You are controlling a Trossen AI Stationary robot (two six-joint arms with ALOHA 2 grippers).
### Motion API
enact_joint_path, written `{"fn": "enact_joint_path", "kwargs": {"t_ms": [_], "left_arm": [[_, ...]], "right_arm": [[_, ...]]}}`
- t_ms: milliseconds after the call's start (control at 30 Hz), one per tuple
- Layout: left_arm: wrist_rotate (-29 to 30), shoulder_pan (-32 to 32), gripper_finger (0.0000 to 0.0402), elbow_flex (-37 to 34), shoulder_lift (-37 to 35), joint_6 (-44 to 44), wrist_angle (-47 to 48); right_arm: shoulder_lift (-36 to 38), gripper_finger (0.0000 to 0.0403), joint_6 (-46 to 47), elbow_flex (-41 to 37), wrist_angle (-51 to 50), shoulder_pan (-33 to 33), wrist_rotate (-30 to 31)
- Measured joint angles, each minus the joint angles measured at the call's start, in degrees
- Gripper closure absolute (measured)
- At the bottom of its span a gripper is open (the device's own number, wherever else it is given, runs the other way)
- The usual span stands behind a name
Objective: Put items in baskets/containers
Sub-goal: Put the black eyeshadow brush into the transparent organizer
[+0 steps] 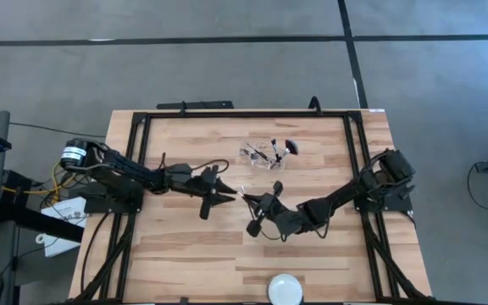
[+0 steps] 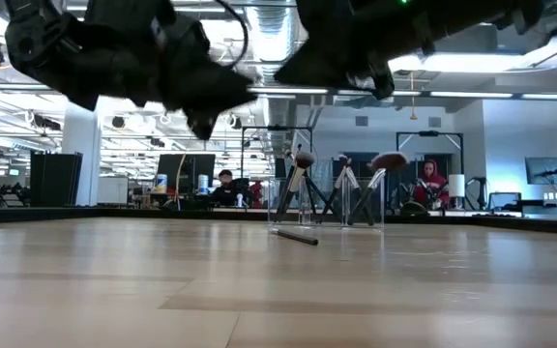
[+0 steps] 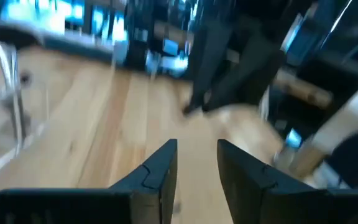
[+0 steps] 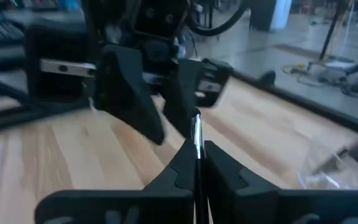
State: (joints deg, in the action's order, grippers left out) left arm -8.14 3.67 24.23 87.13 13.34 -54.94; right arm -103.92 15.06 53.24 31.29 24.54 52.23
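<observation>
Right gripper (image 4: 197,163), mid-table: pinching one slim dark-handled makeup brush (image 4: 196,134). Left gripper (image 3: 196,163), just left of it: fingers standing narrowly apart, carrying nothing. Farther: one dark brush (image 2: 294,237) lying loose, awaiting pickup. Farthest: small clear plastic container (image 2: 325,205), already holding several brushes upright.

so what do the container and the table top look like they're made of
The container looks like clear, glossy plastic, possibly acrylic: the brushes standing in it and the room behind show straight through its walls, with only faint glints. The table top looks like pale wood planks with a smooth satin finish: visible grain and board seams.
</observation>
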Motion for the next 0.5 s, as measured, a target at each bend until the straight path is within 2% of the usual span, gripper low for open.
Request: {"fn": "enact_joint_path", "kwargs": {"t_ms": [167, 500], "left_arm": [[0.0, 0.0, 0.0291, 0.0, 0.0, 0.5, -7.9], [-0.2, 0.0, 0.0291, 0.0, -0.1, 0.4, -10.8]], "right_arm": [[0.0, 0.0397, -4.0, 0.0, 6.4, -0.7, -1.1], [0.0, 0.0397, -6.1, 0.1, 11.6, -2.4, -6.8]]}}
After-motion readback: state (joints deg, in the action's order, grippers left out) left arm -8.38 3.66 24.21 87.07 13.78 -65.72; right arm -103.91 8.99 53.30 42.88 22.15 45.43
